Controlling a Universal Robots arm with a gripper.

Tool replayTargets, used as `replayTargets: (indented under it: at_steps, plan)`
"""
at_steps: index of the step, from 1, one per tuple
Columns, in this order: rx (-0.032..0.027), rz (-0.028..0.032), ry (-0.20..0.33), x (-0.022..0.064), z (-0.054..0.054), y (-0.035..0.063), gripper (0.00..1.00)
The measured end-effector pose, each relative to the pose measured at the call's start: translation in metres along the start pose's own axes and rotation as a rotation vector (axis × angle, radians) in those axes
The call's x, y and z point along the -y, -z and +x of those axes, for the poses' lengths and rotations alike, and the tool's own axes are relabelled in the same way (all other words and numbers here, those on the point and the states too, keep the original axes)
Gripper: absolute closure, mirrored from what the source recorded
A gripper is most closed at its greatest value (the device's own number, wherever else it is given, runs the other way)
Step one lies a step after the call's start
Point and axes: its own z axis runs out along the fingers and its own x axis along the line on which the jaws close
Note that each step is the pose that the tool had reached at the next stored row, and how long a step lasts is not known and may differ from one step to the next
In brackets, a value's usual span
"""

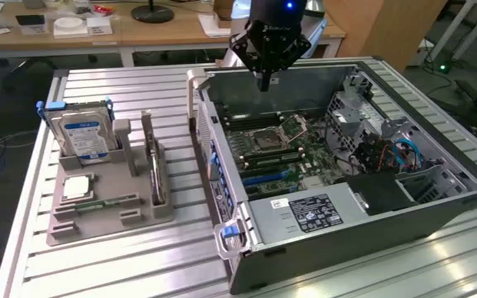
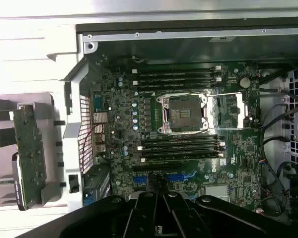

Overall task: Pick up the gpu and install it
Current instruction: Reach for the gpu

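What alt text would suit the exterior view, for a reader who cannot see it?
The gripper hangs empty over the far edge of an open computer case with its motherboard exposed. On the exterior view's left, the gpu stands on edge in a grey holder beside a blue-labelled hard drive.

Slatted table [image 1: 122, 93], grey holder [image 1: 97, 218], computer case [image 1: 363, 233]

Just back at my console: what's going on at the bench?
The gripper hangs above the open computer case, over the far end of the motherboard. The gpu stands upright in the grey holder on the exterior view's left, next to the hard drive, not yet picked up.
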Motion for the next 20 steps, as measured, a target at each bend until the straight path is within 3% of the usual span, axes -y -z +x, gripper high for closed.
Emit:
replayTargets:
  at_steps: [5, 11, 20]
  plan:
    - [0.0002, -0.0002, 0.0, 0.0, 0.001, -0.0001, 0.9]
    - [0.0, 0.0, 0.0, 0.0008, 0.011, 0.0003, 0.9]
    - [0.0, 0.0, 0.0, 0.0033, 0.043, 0.0012, 0.9]
